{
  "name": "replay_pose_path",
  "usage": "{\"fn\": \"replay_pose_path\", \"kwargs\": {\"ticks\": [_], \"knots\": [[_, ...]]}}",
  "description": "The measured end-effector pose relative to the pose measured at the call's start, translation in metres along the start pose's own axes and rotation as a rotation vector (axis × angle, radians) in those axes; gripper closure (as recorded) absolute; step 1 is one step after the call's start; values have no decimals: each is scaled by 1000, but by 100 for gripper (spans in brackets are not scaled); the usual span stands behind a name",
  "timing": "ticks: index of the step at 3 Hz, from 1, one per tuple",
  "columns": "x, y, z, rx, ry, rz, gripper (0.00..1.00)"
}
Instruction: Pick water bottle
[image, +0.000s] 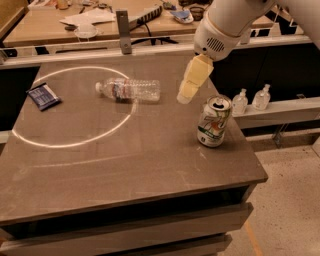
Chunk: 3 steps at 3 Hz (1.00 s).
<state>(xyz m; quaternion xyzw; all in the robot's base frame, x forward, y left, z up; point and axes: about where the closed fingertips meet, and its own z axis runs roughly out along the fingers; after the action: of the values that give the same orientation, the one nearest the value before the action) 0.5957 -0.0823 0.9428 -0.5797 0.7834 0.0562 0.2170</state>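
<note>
The water bottle (129, 90) lies on its side on the brown table (115, 160), cap pointing left, its label band near the cap end. It rests across the right edge of a white ring marked on the tabletop. My gripper (186, 92) hangs from the white arm (225, 25) above the table, a short way to the right of the bottle's base and left of the white-green soda can (214, 121). It touches neither.
A small dark blue packet (43, 96) lies at the table's left edge. Two small clear pump bottles (251, 99) stand on a ledge beyond the right edge. A grey post (123, 31) and a cluttered desk stand behind the table.
</note>
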Motion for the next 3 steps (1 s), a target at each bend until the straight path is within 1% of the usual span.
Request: {"fn": "replay_pose_path", "kwargs": {"ticks": [1,2,3], "knots": [[-1,-1,6,-2,-33,20,0],[-17,-7,22,-30,-95,2,0],[-40,-14,43,-66,-129,-54,0]]}}
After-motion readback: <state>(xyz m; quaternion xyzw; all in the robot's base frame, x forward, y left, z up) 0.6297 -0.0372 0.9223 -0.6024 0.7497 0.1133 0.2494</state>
